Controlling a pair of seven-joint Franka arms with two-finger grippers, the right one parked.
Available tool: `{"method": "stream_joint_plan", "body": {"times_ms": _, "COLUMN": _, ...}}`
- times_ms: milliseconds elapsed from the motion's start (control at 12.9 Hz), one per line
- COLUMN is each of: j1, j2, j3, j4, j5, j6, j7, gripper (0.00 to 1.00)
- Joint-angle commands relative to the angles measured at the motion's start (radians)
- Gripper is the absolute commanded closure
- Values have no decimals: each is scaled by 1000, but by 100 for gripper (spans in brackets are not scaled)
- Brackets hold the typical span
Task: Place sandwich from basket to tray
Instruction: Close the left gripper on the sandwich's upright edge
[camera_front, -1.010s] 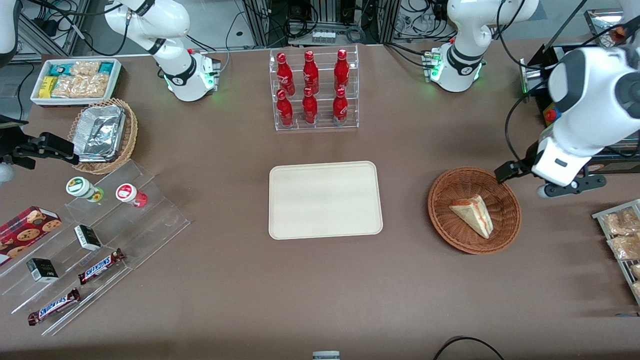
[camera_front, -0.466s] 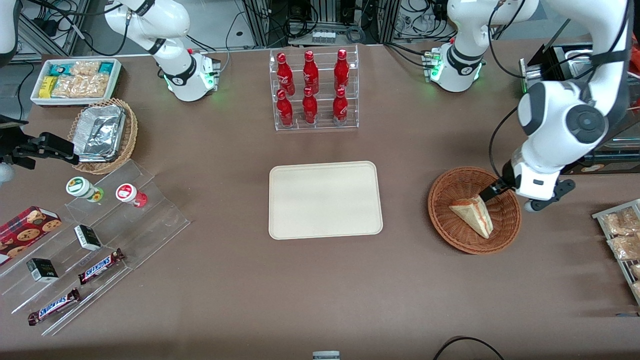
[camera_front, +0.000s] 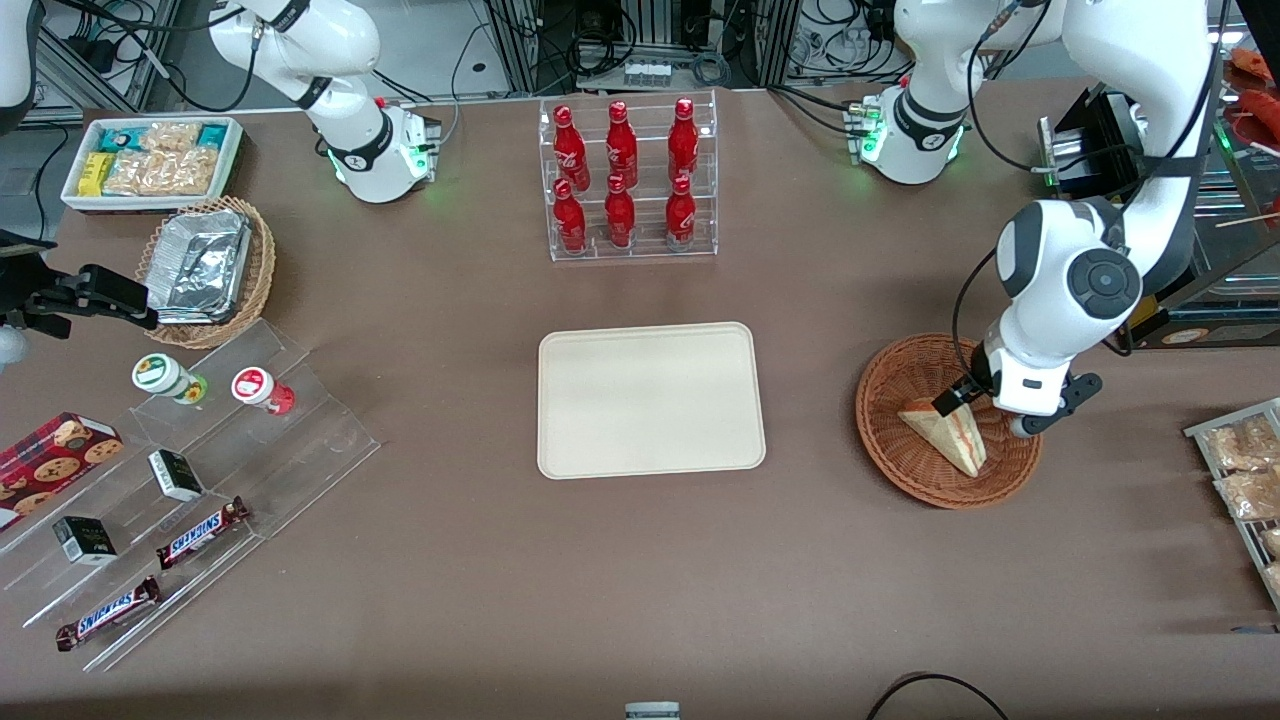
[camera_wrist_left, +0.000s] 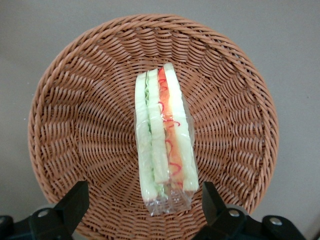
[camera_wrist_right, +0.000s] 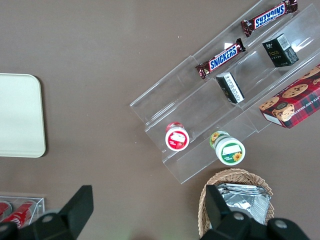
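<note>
Nothing is moved yet: the sandwich (camera_wrist_left: 164, 140) is lying in the basket (camera_front: 890, 445), and the tray (camera_front: 650, 398) on the worktop is sitting bare. The gripper (camera_wrist_left: 145, 210) is hovering over the basket, jaws spread wide either side of the sandwich, gripping nothing.

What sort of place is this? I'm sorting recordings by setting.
Probably a robotics lab staged as a snack shop: a rack of red bottles, Snickers bars on clear display steps, equipment racks past the table. The open tool hovers over the sandwich in its basket.
</note>
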Motion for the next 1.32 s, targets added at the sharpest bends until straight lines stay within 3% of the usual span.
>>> {"method": "stream_joint_plan", "body": {"times_ms": 0, "j1": -6, "j2": 29, "j3": 2, "j4": -13, "j5": 21, "j6": 64, "j7": -36, "gripper": 0}}
{"method": "stream_joint_plan", "body": {"times_ms": 233, "j1": -6, "j2": 56, "j3": 2, "j4": -11, "j5": 21, "j6": 90, "j7": -54, "gripper": 2}}
{"method": "stream_joint_plan", "body": {"times_ms": 311, "j1": -6, "j2": 59, "j3": 2, "j4": -11, "j5": 21, "j6": 98, "j7": -56, "gripper": 11}}
{"method": "stream_joint_plan", "body": {"times_ms": 388, "j1": -6, "j2": 60, "j3": 2, "j4": -10, "j5": 21, "j6": 99, "j7": -71, "gripper": 35}}
{"method": "stream_joint_plan", "body": {"times_ms": 466, "j1": -6, "j2": 63, "j3": 2, "j4": -6, "j5": 21, "j6": 99, "j7": -86, "gripper": 79}}
{"method": "stream_joint_plan", "body": {"times_ms": 544, "j1": -6, "j2": 63, "j3": 2, "j4": -2, "j5": 21, "j6": 98, "j7": -86, "gripper": 100}}
{"method": "stream_joint_plan", "body": {"times_ms": 854, "j1": -6, "j2": 40, "j3": 2, "j4": 45, "j5": 51, "j6": 31, "j7": -73, "gripper": 100}}
{"method": "stream_joint_plan", "body": {"times_ms": 1010, "j1": -12, "j2": 8, "j3": -7, "j4": 105, "j5": 114, "j6": -116, "j7": -68, "gripper": 100}}
{"method": "stream_joint_plan", "body": {"times_ms": 1243, "j1": -75, "j2": 5, "j3": -41, "j4": 303, "j5": 125, "j6": -398, "j7": -69, "gripper": 100}}
